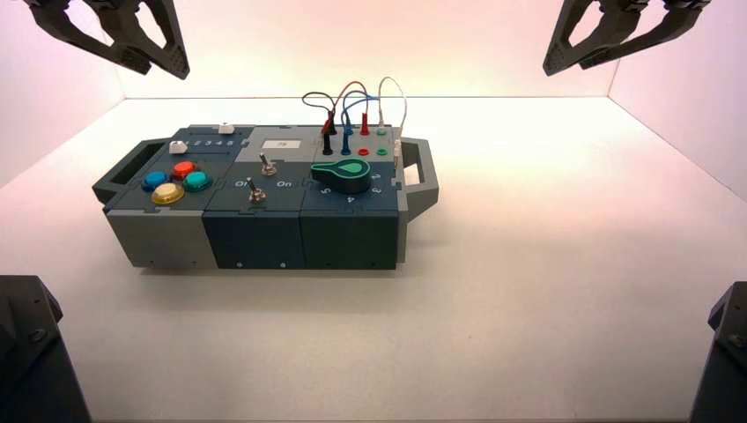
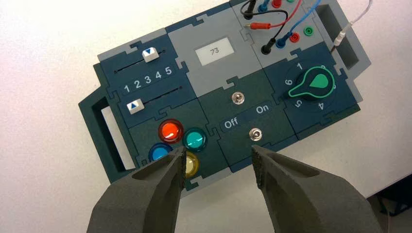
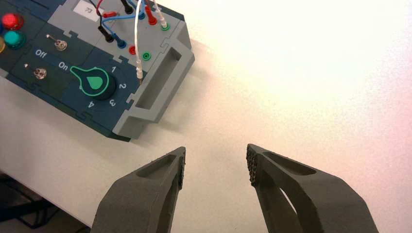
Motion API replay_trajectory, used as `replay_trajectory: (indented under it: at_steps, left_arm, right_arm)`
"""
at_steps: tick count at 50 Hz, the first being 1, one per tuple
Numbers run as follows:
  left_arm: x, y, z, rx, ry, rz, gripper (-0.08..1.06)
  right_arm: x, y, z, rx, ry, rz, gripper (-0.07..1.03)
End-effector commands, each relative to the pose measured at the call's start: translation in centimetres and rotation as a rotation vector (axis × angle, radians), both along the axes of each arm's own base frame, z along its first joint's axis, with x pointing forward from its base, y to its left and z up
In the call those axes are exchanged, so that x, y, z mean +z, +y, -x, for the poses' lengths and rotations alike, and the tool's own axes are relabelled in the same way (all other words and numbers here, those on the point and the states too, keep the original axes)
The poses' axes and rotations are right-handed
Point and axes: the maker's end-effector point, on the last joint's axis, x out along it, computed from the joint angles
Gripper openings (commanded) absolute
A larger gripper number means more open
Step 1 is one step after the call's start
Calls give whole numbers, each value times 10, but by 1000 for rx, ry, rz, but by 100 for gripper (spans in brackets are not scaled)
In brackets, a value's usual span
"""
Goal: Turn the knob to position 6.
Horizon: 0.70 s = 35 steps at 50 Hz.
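While the green knob (image 2: 318,82) points between 5 and 6, both arms idle.
Left gripper (image 2: 219,149), right gripper (image 3: 216,148): above bench (image 3: 272,87), jaws open.

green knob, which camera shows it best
The left wrist view: the green knob is seen from nearly overhead, its pointed tip between the printed 5 and 6. The right wrist view shows the whole knob too, but its body hides the 5 or 6 partly. The high view shows it small and slanted.
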Motion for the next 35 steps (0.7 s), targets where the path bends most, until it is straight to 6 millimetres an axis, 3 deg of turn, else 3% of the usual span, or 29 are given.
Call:
replay_trajectory:
  at_steps: [1, 35]
  left_arm:
    - [7, -2, -4, -8, -23, 4, 70]
    - [7, -2, -4, -8, -22, 3, 69]
  right_arm:
    - [9, 2, -5, -3, -22, -14, 66]
    - [7, 2, -5, -3, -19, -12, 66]
